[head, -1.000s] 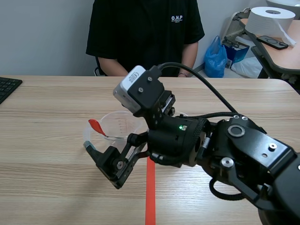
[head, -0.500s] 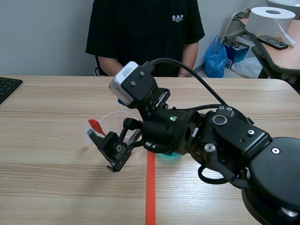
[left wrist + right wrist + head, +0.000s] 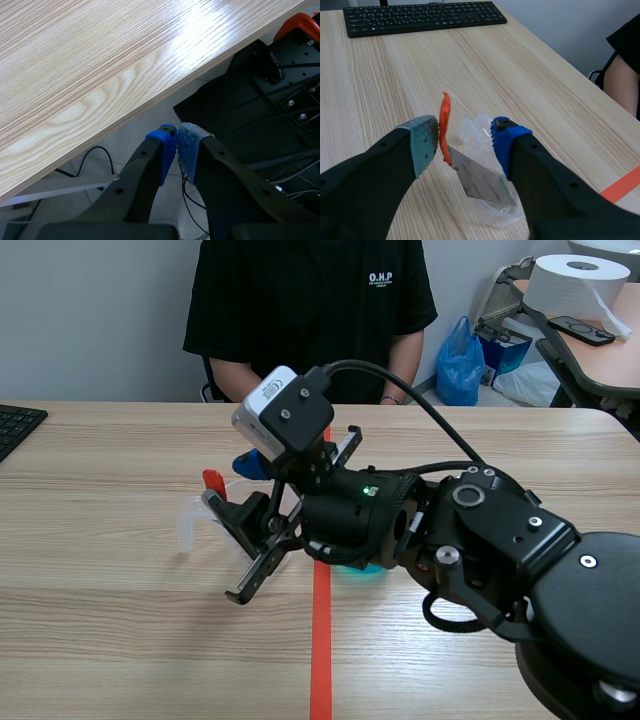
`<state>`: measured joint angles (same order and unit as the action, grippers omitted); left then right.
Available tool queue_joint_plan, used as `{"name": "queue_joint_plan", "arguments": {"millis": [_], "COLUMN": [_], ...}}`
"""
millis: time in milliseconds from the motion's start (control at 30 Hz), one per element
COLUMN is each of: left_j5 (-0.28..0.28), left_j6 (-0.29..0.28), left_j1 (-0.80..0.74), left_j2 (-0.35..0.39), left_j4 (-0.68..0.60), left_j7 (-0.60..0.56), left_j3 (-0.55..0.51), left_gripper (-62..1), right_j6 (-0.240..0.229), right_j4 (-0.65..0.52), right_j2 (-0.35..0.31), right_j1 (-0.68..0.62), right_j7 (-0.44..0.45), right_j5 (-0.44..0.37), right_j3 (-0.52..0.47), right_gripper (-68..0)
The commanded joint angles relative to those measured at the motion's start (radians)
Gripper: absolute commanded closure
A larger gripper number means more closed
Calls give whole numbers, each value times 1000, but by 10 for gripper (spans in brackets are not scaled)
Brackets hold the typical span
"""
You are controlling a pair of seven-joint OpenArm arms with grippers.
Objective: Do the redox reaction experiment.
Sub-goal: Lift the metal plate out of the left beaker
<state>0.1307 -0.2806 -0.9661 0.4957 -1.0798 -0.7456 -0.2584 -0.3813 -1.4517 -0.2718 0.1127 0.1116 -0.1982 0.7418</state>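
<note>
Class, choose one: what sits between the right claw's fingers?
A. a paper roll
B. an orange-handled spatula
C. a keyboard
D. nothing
B: the right wrist view shows the spatula, orange handle and metal blade, between the right claw's open fingers, above the beaker.

**Legible text.** White lettering "O.H.P" (image 3: 377, 279) stands on the chest of the black shirt (image 3: 310, 310) worn by the person seated across the surface (image 3: 100, 570), as seen in the scene view. A smaller line of print directly beneath it is too fine to read. The white camera housing (image 3: 283, 408) on the right arm bears a faint grey mark that cannot be read. The key legends on the black keyboard (image 3: 420, 17) in the right wrist view are too small to read.
</note>
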Motion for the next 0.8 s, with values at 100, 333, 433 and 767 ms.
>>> {"name": "queue_joint_plan", "arguments": {"millis": [100, 333, 433, 767], "left_j5": [-10, -10, -10, -10], "left_j6": [5, 5, 5, 5], "left_j1": [0, 0, 0, 0], "left_j2": [-2, -2, -2, -2], "left_j4": [-14, -14, -14, -14], "left_j7": [-14, -14, -14, -14], "left_j3": [-6, -6, -6, -6], "left_gripper": [-55, -55, -55, -55], "right_j6": [0, 0, -8, -9], "right_j4": [-13, -13, -13, -15], "right_j2": [3, 3, 3, -4], "right_j1": [18, 18, 18, 51], "right_j7": [19, 19, 19, 10], "right_j5": [-7, -7, -7, -7], "right_j3": [-1, -1, -1, -3], "right_gripper": [-178, -81, -14, -15]}}
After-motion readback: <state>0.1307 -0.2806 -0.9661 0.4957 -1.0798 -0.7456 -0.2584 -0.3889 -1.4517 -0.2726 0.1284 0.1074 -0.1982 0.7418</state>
